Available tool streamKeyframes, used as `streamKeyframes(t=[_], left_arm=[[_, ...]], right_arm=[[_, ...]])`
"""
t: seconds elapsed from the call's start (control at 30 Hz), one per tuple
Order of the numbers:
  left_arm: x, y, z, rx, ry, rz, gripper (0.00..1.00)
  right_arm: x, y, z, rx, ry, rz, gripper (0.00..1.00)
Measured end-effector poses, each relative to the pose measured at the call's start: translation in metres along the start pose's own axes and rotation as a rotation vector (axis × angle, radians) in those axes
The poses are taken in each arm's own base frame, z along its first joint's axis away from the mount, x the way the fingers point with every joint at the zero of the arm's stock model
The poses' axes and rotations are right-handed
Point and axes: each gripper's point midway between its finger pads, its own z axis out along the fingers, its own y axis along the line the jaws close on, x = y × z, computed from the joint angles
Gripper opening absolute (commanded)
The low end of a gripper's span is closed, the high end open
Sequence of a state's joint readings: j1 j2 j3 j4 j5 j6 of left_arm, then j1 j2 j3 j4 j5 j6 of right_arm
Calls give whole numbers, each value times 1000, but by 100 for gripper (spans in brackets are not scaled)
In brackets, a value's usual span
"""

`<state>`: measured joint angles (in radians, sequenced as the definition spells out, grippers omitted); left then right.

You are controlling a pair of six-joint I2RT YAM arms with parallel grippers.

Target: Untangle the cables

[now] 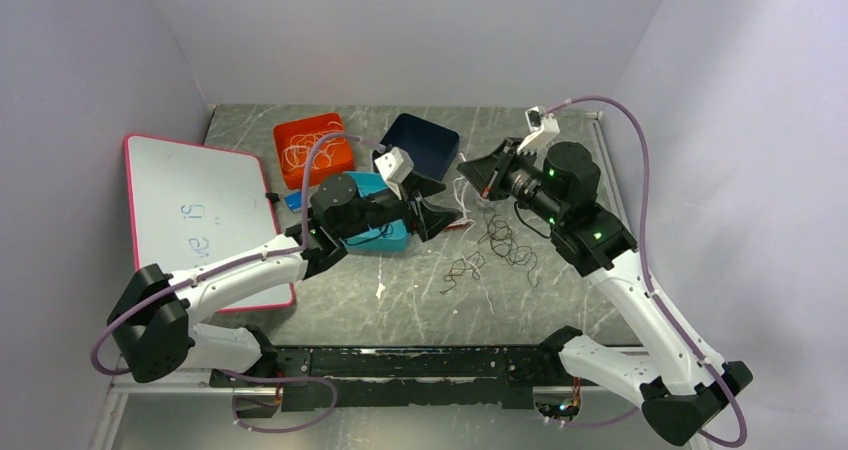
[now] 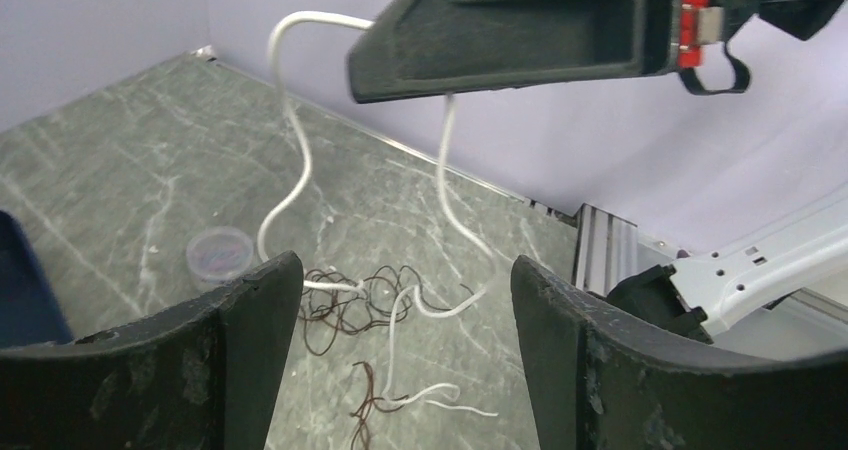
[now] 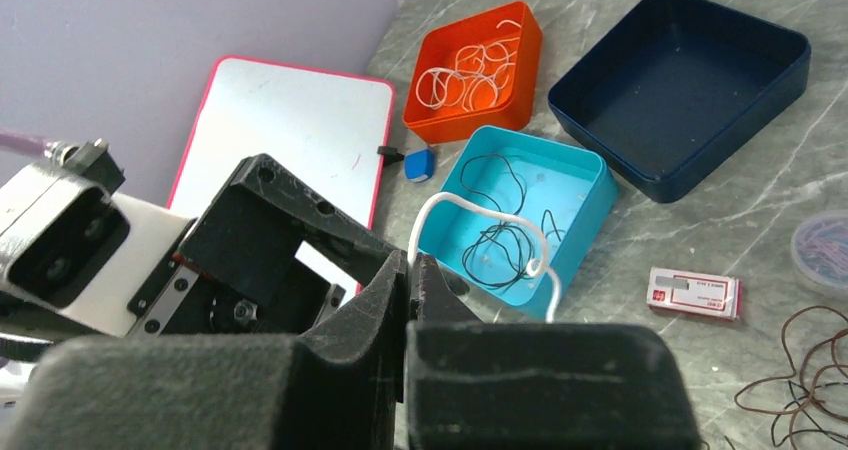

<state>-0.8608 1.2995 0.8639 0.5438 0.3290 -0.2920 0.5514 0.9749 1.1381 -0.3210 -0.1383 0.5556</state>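
**Kid:** What have you got hold of?

**Me:** My right end effector is pinched shut on a white cable. I hold it up in the air. Two parts of it hang down to the worktop.

**Kid:** And your other one?

**Me:** My left end effector is wide open with nothing in it. It faces the hanging cable.

**Kid:** Where are the other cables?

**Me:** The dark cables lie in a messy heap on the worktop. From above, that is at about 4 o'clock from my left end effector. The white cable's low part lies in among them.

**Kid:** So what now?

**Me:** I think I'm lifting the white one out of the heap. Next, my left should close on a hanging part, low down, and pull gently so the dark ones stay put. Then it likely goes in the orange tray, at about 10 o'clock, with the other whitish ones.
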Motion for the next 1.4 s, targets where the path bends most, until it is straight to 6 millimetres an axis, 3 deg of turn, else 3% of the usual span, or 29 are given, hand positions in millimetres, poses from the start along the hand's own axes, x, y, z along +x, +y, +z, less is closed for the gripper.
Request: streamKeyframes(t=[0.3,0.47,0.7,0.9,1.0,1.13,1.4], left_arm=[[2,-27,11,61,-27,18,81],[20,-22,26,30,1,33,79],[49,-5,45,-18,38,14,68],[70,0,68,-8,54,-49,46],[79,-4,71,7,69,-73,30],[75,-11,71,23,57,-102,8],[50,-19,62,23,25,-94,7]], right_arm=[[-4,-1,-1,16,-20,32,0],[-12,4,-4,10,-40,53,0],[-22,16,-12,-23,-64,90,0],[-47,36,-23,-70,-118,106,0],[-62,46,-32,-96,-156,101,0],[-74,53,-44,-110,-199,96,0],[-77,47,-54,-80,-232,90,0]])
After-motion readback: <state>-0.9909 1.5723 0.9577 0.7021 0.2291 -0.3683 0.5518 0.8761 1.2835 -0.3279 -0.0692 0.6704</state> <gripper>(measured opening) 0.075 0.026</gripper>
